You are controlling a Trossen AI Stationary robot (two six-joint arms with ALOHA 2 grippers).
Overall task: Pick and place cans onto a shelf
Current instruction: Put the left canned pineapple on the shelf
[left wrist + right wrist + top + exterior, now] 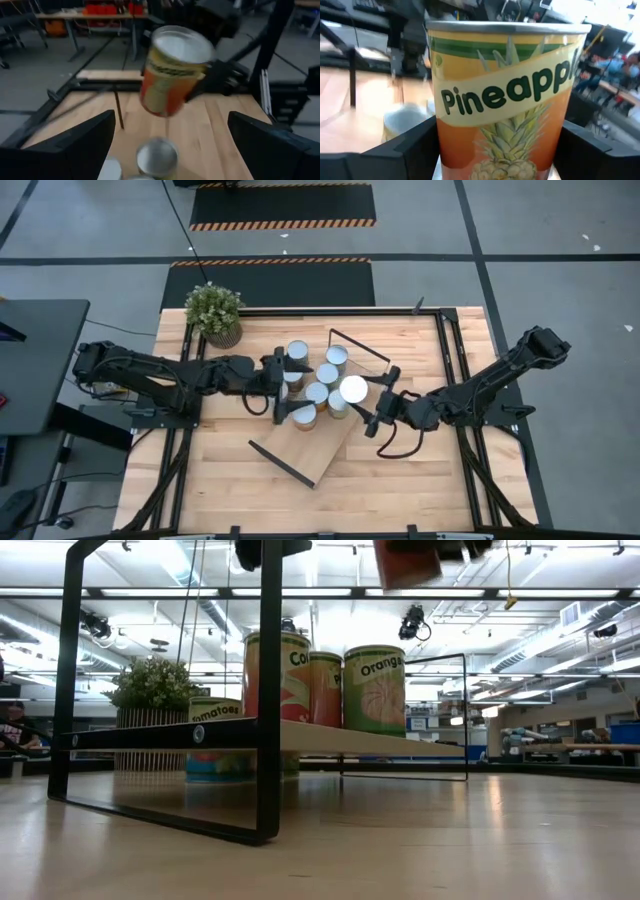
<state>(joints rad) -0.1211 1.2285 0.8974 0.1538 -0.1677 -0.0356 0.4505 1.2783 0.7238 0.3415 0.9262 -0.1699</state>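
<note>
Carrying the pineapple can [502, 100] clamped in the right gripper [372, 408] above the shelf [322, 455] risks toppling the crowded cans [318, 392] near the shelf's far end, while the left gripper [279, 385] gapes empty.

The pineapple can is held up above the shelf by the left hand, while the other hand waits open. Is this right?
Not quite: it is the right hand that holds the pineapple can above the shelf; the right wrist view shows its fingers clamped on it. The left hand is the one that waits open, as the high view shows.
</note>
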